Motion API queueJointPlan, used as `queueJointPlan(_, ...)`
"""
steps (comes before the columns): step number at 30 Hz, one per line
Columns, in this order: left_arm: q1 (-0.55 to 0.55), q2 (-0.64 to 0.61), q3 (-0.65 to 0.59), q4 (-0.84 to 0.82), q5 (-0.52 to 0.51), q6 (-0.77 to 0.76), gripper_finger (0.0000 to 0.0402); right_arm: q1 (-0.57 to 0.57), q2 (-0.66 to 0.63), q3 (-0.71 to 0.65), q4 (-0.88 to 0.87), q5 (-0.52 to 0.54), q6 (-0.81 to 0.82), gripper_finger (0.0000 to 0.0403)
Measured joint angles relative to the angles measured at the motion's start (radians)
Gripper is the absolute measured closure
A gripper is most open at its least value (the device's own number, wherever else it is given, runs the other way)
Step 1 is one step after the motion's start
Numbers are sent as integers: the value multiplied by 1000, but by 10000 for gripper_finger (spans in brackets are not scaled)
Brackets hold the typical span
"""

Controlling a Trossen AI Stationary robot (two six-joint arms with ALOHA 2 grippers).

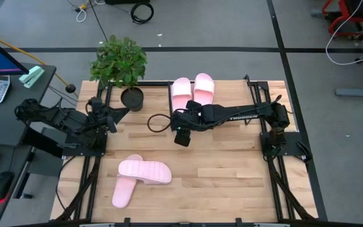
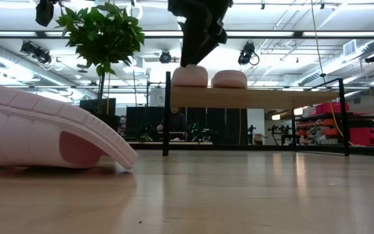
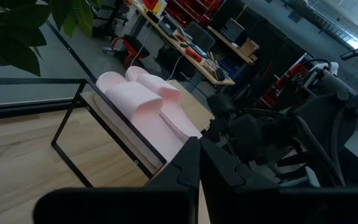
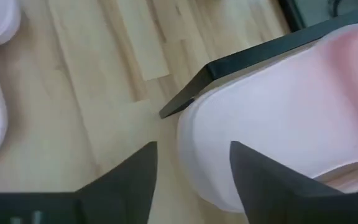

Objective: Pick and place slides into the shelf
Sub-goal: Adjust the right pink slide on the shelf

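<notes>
While right claw (image 4: 191,177) hangs parted, shelf (image 1: 232,82) slides (image 1: 193,90) lie parallel, lengthwise front-to-back.

I see the wood-plank table (image 1: 232,170) carrying two slides (image 1: 140,176), a potted plant (image 1: 121,66) and the shelf (image 1: 232,85) holding two more.

Bright ceiling strip lights (image 2: 284,36) are flooding the scene evenly. Soft shadows are pooling under the plant (image 1: 120,62) on the tabletop (image 1: 219,170). Near that plant, the close slide (image 2: 50,136) is blurring.
</notes>
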Motion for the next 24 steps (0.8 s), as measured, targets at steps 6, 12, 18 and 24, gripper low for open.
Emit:
queueJointPlan(6, 0, 0, 0, 0, 0, 0, 378, 0, -27, 0, -119, 23, -69, 177)
queueJointPlan(12, 0, 0, 0, -1, 0, 8, 381, -5, -89, 0, -302, 81, -64, 190)
queueJointPlan(18, 0, 0, 0, -1, -7, 21, 389, -8, -101, 0, -302, 63, -60, 189)
queueJointPlan(24, 0, 0, 0, -1, -8, 23, 383, -21, -95, -30, -287, 71, -23, 175)
